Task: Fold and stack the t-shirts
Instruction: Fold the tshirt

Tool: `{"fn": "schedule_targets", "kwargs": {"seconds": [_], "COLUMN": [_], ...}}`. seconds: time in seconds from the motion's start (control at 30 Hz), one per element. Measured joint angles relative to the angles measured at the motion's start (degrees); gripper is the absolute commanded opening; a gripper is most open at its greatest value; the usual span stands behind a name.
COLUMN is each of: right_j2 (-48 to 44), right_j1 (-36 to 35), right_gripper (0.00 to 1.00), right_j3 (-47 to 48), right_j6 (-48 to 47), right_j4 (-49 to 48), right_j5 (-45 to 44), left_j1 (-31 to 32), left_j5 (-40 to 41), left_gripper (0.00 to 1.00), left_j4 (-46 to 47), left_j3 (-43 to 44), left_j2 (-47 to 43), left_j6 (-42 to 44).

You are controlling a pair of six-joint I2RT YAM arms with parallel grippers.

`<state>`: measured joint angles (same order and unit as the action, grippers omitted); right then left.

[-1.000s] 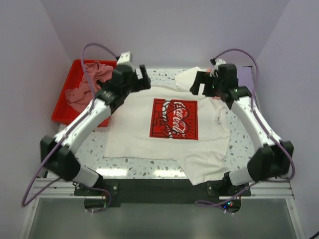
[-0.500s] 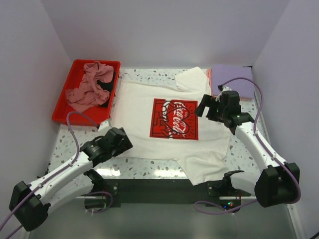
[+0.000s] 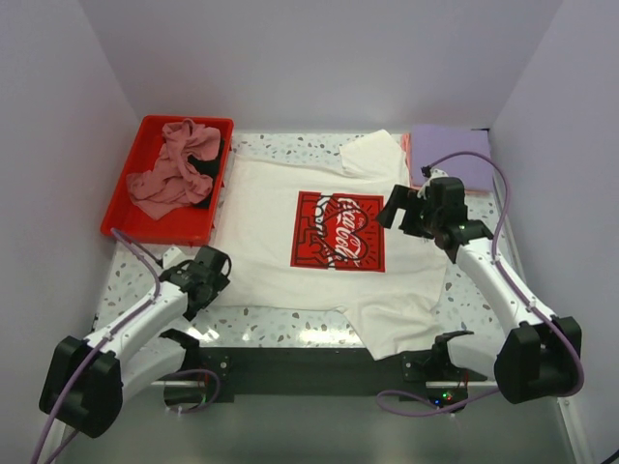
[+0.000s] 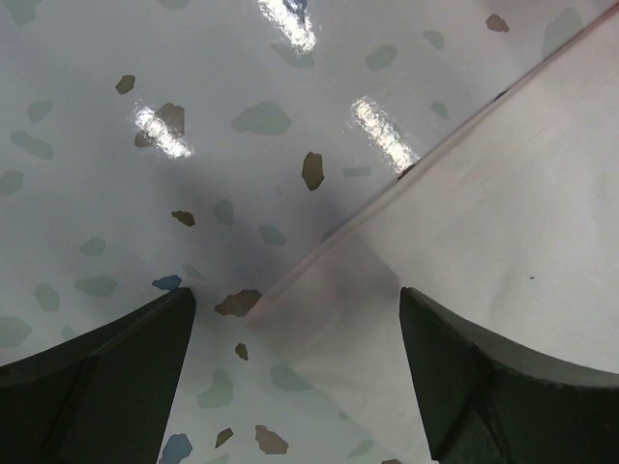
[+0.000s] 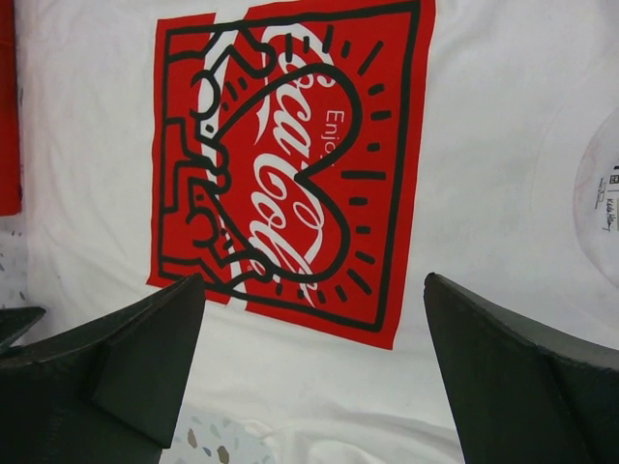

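White shirt corner lies under my open left claw. I should dip low and pinch just cloth. My right claw hangs open too.

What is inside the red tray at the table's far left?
A crumpled dusty-pink tee fills the red tray, with black cloth peeking out beneath it. Anything else under that heap is covered.

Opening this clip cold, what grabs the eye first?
A white t-shirt lies spread flat mid-table, its red Coca-Cola print facing up. At the far left, a red tray holds crumpled pink t-shirts. The left tool hangs open over the white shirt's near-left corner.
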<state>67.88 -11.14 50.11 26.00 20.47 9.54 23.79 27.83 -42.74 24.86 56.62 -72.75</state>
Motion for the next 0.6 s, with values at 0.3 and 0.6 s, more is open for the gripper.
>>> {"fn": "schedule_targets", "kwargs": {"seconds": [0.3, 0.6], "right_j2": [-2.2, -2.3], "right_j1": [0.0, 0.0], "right_gripper": [0.99, 0.99], "right_j3": [0.0, 0.0], "right_j6": [-0.5, -0.6], "right_j4": [0.1, 0.6], "right_j5": [-1.1, -1.6], "left_j1": [-2.2, -2.5], "left_j5": [0.4, -2.0], "left_gripper": [0.74, 0.64], "left_j4": [1.7, 4.1], "left_j3": [-0.8, -2.4], "left_j2": [-0.2, -3.5], "left_j6": [3.7, 5.3]}}
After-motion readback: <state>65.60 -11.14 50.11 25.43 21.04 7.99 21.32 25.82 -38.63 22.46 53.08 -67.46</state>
